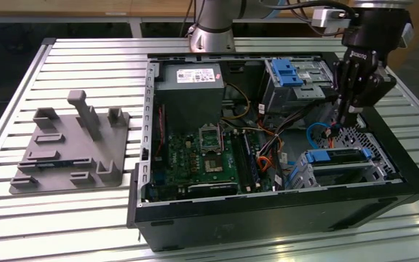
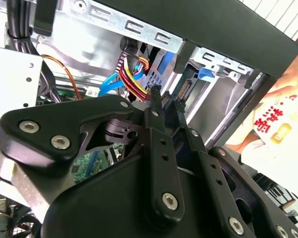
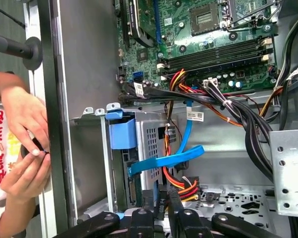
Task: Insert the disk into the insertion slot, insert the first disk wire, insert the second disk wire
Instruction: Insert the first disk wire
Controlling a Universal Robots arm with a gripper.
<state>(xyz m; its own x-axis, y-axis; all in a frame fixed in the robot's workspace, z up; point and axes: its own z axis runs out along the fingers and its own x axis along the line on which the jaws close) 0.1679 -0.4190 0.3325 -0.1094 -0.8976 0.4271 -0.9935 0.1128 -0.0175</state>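
1. Slatted metal counter [image 1: 85, 54] carries an open case [image 1: 268, 204]. The arm reaches down into it, and the claw [image 1: 346, 122] hangs inside, just above the slot [image 1: 344, 174].
2. Disk [image 1: 337, 156] lies in the slot, under and a little ahead of the claw, so that step looks done.
3. In the first wrist view the claw [image 3: 161, 193] stands nearly closed with a dark plug [image 3: 160, 204] between its fingers [image 3: 148, 208]. The plug seems pinched, and I judge it to be the end of the red, yellow and orange wires [image 3: 181, 182] just beside the tips.
4. Blue cable [image 3: 174, 158] runs past the claw's tips toward the disk's back edge. Whether it is seated there I cannot tell.
5. The work in hand reads as wiring the disk. To do it well, the plug should sit square to the disk's socket, keyed the right way, and go in straight with light, steady force. A tilted plug would likely jam.
6. The coloured wires look stiff and may twist the plug in the grip, so a firm hold on the plug's body helps. The blue cable ought not be snagged.
7. A person's hands [image 3: 22, 148] are outside the case wall, well apart from the claw.
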